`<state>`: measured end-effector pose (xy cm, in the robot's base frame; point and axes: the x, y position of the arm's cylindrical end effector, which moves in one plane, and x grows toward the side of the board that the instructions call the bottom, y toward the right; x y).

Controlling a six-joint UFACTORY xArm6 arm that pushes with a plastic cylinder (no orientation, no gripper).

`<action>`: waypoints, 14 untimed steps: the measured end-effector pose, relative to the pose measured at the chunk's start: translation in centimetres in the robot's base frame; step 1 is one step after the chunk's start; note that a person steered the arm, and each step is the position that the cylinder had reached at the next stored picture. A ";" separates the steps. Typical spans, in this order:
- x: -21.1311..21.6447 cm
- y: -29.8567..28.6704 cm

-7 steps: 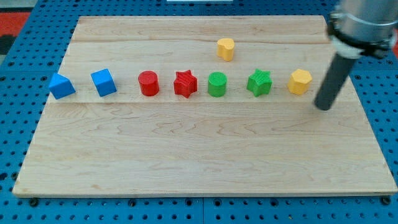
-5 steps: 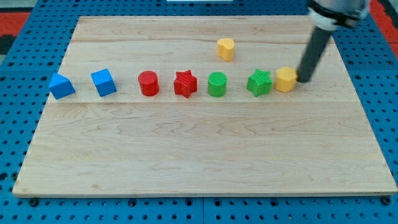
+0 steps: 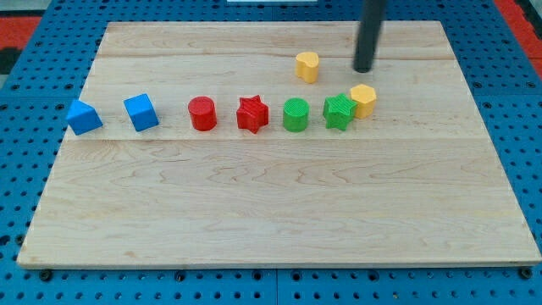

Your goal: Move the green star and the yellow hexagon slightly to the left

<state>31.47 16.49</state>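
Observation:
The green star sits in the row on the wooden board, close to the right of the green cylinder. The yellow hexagon touches the star's upper right side. My tip stands above the hexagon, apart from it, and to the right of the other yellow block.
Left along the row stand a red star, a red cylinder and two blue blocks. The board lies on a blue pegboard.
My tip swept left from the board's right side, pushed the yellow hexagon into the green star, moved both left, then moved level toward the view's top.

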 end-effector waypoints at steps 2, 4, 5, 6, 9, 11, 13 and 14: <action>2.5 -3.0; 2.8 -4.7; 3.0 -4.7; 3.6 -2.2; -0.6 -5.2; 3.9 -4.3; 4.8 0.0; 1.7 -1.0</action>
<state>33.21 15.49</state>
